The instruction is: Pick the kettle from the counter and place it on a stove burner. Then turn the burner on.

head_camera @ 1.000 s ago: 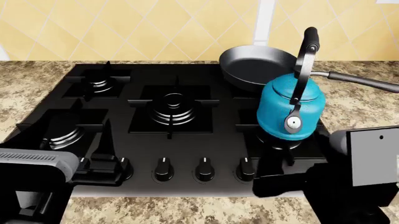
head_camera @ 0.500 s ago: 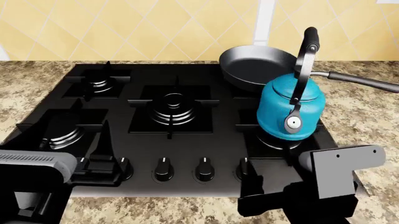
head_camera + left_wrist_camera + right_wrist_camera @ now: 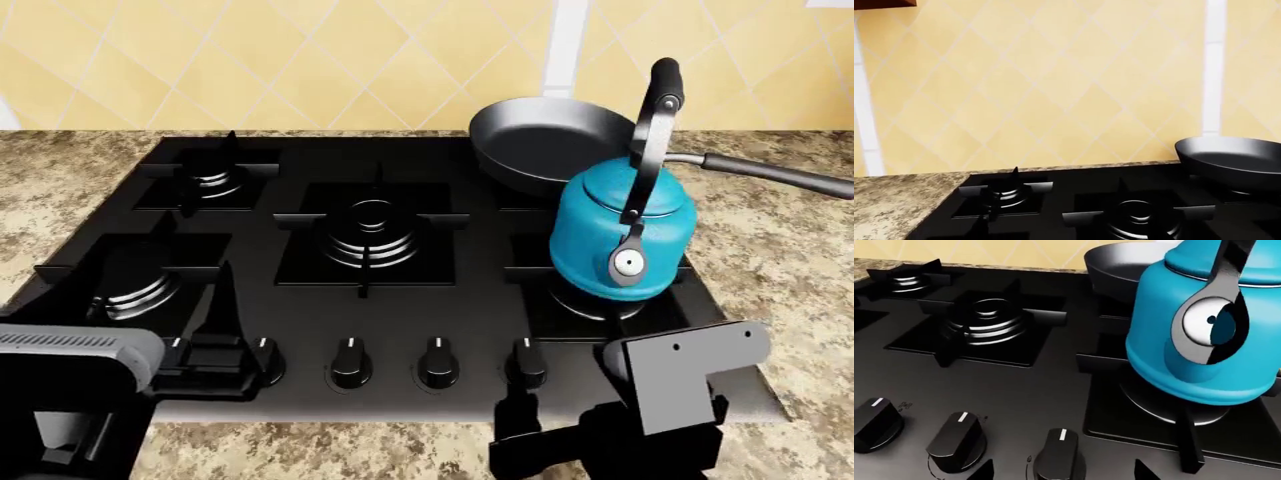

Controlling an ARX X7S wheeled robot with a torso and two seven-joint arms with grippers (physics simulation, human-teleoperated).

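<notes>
**Kettle on front-right burner; right gripper at the knob row**

My right gripper (image 3: 523,425) sits low at the cooktop's front edge, just before the rightmost knob (image 3: 530,362). In the right wrist view two dark fingertips (image 3: 984,471) show apart either side of that knob (image 3: 1059,456), so I read the jaws as spread, holding nothing. Just beyond, the kettle (image 3: 622,232) stands upright on the stove burner (image 3: 1173,412), handle arched up. Behind it sits the frying pan (image 3: 558,145). My left gripper (image 3: 220,350) rests near the leftmost knobs; I cannot tell its jaw state. The counter (image 3: 781,240) surrounds the cooktop (image 3: 320,300).
</notes>
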